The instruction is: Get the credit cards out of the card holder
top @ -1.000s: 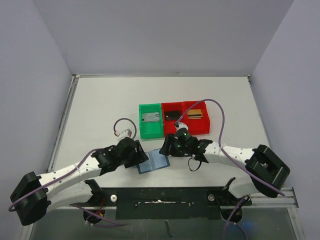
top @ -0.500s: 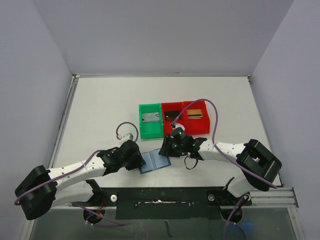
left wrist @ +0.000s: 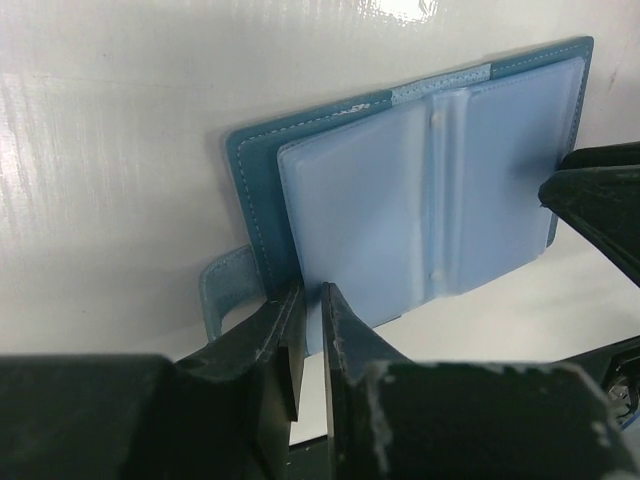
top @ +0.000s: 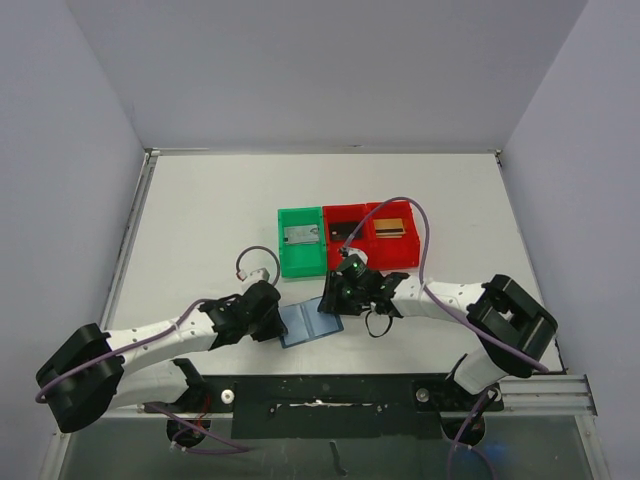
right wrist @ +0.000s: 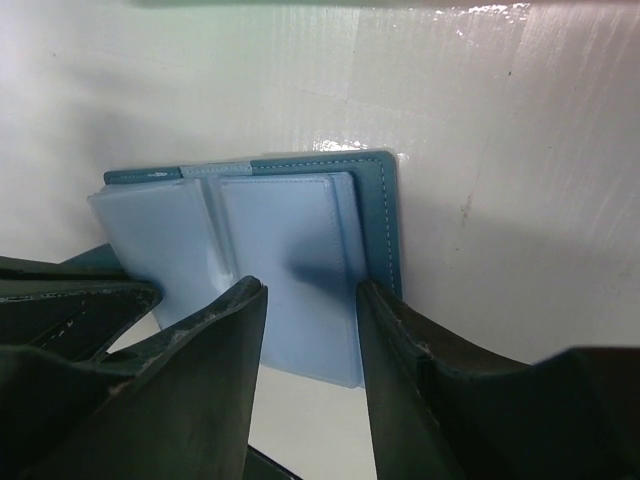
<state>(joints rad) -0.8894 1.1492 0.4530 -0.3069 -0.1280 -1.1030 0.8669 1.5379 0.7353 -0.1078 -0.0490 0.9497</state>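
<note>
Left claw [left wrist: 313,302] seemingly pinches open card holder [left wrist: 400,200]; long axis left-right.

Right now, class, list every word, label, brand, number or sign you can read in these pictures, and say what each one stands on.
None: no text is readable in any view.
Card holder: plain blue, no print shows.
Cards in the green bin and the two red bins: too small to read.
</note>
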